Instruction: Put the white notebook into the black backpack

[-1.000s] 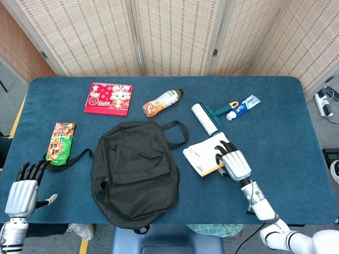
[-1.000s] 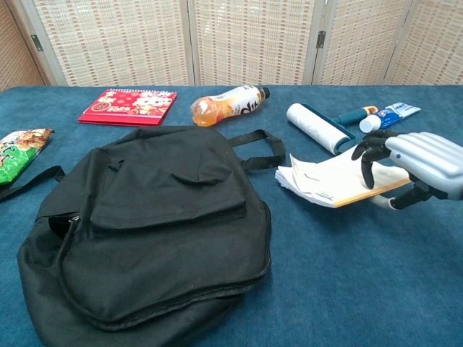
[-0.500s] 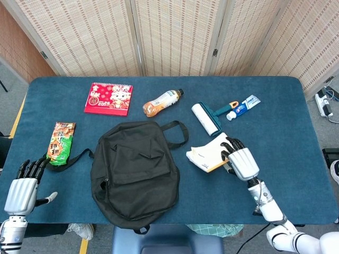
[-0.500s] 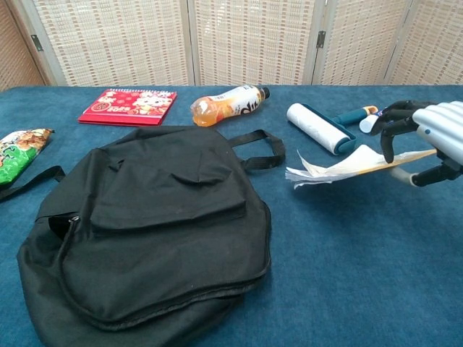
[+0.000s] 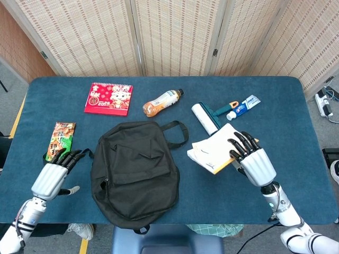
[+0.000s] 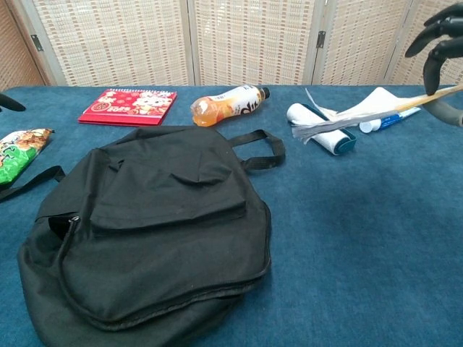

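Backpack [image 5: 135, 172]: matt black woven cloth with soft folds; table [image 5: 296, 127]: covered in dull blue, felt-like fabric. Notebook [image 5: 216, 153]: thin paper pages with a smooth white cover; hands [image 5: 253, 161]: smooth silver casing with black fingers [image 5: 241, 144]. Bottle [image 5: 161, 102]: clear glossy plastic; snack packet [image 5: 59, 142]: shiny printed film.

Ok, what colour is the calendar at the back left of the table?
Red, with a cartoon pattern on it. The calendar shows best in the head view.

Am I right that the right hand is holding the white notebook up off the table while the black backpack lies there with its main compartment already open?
Yes: the black backpack appears open in the chest view. The right hand does hold the white notebook up off the table.
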Controlling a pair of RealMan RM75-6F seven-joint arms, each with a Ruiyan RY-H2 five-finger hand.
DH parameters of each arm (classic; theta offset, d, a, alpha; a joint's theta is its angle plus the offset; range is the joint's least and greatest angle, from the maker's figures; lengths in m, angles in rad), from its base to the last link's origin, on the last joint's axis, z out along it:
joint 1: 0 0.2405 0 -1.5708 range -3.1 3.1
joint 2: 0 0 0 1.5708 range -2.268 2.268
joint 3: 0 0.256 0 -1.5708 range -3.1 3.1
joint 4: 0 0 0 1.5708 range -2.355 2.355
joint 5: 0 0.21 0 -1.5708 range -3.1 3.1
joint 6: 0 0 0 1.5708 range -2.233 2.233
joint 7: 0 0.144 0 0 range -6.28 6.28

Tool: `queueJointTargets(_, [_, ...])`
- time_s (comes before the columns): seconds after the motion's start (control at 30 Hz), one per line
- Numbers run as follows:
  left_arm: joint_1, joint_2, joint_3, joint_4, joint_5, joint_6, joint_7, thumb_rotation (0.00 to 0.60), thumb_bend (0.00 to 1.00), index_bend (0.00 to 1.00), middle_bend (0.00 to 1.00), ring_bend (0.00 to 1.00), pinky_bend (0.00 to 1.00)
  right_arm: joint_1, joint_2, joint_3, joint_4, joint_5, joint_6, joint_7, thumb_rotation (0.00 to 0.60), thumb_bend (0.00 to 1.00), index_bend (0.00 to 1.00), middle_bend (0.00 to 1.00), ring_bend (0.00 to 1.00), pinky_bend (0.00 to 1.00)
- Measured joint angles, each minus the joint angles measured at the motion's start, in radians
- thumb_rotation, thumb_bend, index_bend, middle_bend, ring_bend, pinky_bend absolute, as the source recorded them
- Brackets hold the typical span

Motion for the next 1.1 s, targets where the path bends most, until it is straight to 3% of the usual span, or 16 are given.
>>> queueJointTargets(0.37, [-0.117, 0.012, 0.075, -0.072, 0.115, -0.158, 0.032, 0.600, 0.09, 0.19, 0.15, 0.17, 0.11, -0.001, 0.160, 0.012, -0.228, -0.071, 0.025, -0.116, 0.600, 0.61, 0.63, 0.34, 0.19, 0.22])
queueJointTargets(0.63, [-0.172, -0.044, 0.107, -0.069, 0.148, -0.232, 0.038, 0.600, 0.09, 0.20, 0.15, 0.16, 0.11, -0.022, 0.189, 0.006, -0.246, -0.089, 0.027, -0.137, 0.600, 0.61, 0.63, 0.34, 0.19, 0.22])
queueJointTargets(1.1, [-0.211, -0.187, 0.122, -0.001, 0.111, -0.302, 0.183, 0.600, 0.10, 0.23, 0.15, 0.16, 0.11, -0.033, 0.174, 0.004, -0.228, -0.091, 0.007, -0.126, 0.600, 0.61, 0.63, 0.34, 0.19, 0.22])
